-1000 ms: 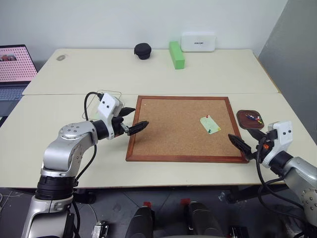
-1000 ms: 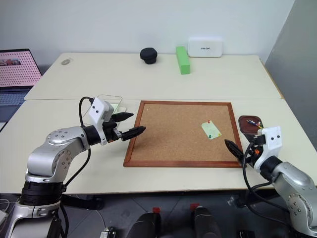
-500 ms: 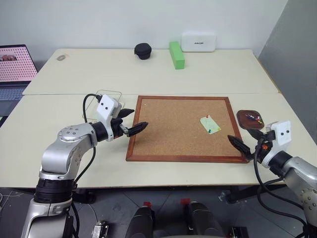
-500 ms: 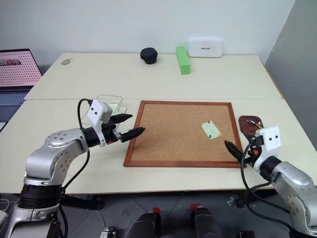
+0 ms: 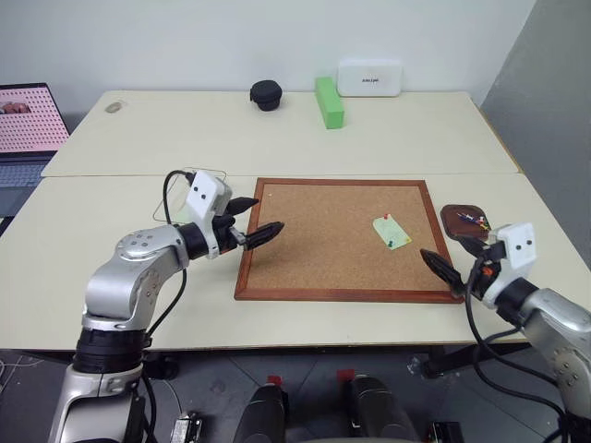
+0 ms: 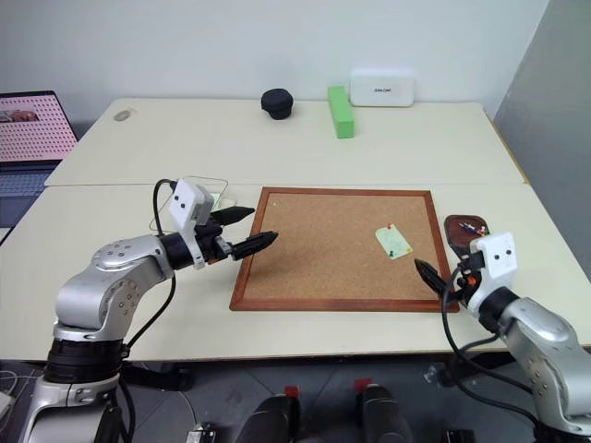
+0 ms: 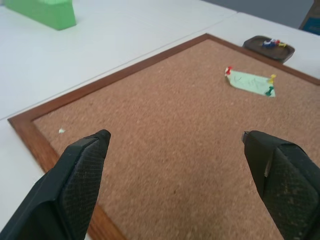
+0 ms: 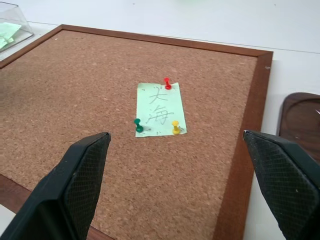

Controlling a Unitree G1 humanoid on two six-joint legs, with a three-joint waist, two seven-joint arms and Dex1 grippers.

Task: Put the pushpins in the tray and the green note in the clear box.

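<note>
The cork board (image 5: 338, 238) lies flat near the front of the table (image 5: 277, 138), its wooden frame a low raised border on all four sides. The green note (image 8: 160, 109) sits on the right part of the board, nearer the right rail than the middle, with bare cork all around it. Three pushpins hold it: a red pin (image 8: 167, 83) at its far short edge, and a green pin (image 8: 138, 125) and a yellow pin (image 8: 175, 127) at the two corners of its near short edge. The note's long axis runs roughly from the front of the board toward the back, skewed a little against the frame. The tray (image 5: 465, 220) rests on the table just beyond the board's right rail, with several pushpins (image 5: 473, 219) already in it. The clear box (image 6: 198, 197) stands just off the board's left rail, behind the left arm. The left gripper (image 5: 253, 219) hovers over the board's left edge, fingers spread apart and empty. The right gripper (image 5: 452, 257) hangs at the board's front right corner, between note and tray, fingers wide apart and empty. A green block (image 5: 329, 101), a white case (image 5: 369, 77) and a black round object (image 5: 266, 93) sit near each other at the back of the table.
</note>
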